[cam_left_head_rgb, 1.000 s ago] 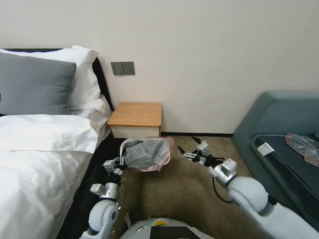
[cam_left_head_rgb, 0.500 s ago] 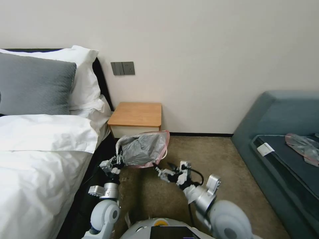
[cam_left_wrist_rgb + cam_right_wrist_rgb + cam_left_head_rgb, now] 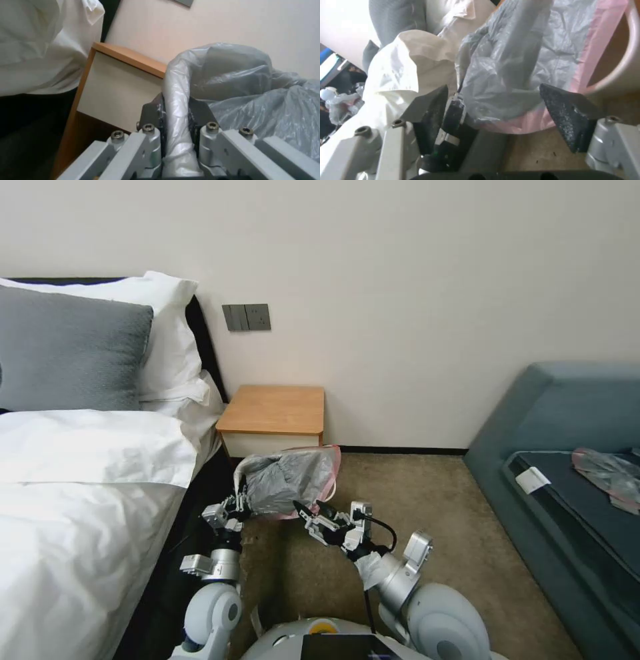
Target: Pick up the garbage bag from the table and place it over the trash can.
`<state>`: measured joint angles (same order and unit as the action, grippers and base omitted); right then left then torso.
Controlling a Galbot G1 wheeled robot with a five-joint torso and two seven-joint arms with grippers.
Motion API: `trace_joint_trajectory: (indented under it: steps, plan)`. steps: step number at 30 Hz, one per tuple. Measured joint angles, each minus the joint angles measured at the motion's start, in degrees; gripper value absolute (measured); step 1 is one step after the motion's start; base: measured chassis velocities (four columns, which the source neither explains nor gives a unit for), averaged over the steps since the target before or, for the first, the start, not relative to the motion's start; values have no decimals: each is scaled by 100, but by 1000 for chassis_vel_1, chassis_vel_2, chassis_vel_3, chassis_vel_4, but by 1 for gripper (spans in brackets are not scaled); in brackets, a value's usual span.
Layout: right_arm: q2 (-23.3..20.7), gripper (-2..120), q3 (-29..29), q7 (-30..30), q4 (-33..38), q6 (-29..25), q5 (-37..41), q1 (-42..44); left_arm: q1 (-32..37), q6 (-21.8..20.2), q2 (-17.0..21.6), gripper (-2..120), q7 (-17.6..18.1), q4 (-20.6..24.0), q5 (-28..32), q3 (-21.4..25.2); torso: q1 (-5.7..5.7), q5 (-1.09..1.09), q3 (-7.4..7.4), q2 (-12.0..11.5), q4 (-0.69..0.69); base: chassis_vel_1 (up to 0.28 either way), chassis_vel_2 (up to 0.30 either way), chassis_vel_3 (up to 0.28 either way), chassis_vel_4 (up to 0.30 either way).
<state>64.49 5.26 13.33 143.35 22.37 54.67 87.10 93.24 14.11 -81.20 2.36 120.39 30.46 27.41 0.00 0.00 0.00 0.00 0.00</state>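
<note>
My left pincer (image 3: 241, 505) is clenched on the garbage bag (image 3: 292, 481), held over the trash can (image 3: 331, 488) before the bedside table (image 3: 273, 410). My right pincer (image 3: 310, 511), released, nears its pink hem; next I judge it should grip there and spread.

garbage bag (image 3: 293, 480) before table (image 3: 273, 410), beside bed (image 3: 80, 480)

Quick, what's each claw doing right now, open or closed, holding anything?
Left claw: closed on a fold of the garbage bag.
Right claw: open, empty, at the bag's pink rim.
</note>
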Motion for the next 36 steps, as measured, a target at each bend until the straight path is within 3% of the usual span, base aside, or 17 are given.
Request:
trace_joint_trajectory:
  steps: [12, 23, 36]
  plan:
    - [5, 78, 104, -203, -8, -42, -405, 307, -62, -5, 2, 9, 15, 48, 40, 41, 0, 0, 0, 0, -1, 0, 0, 0, 0]
    - [139, 49, 45, -241, -267, -94, -534, 149, 12, -8, 33, 9, 17, 128, 43, 51, 0, 0, 0, 0, 0, 0, 0, 0, 0]
    - [132, 52, 194, -321, -256, -151, -692, 350, -97, -46, 37, 9, 29, 133, 117, 106, 0, 0, 0, -1, -1, 0, 0, 0, 0]
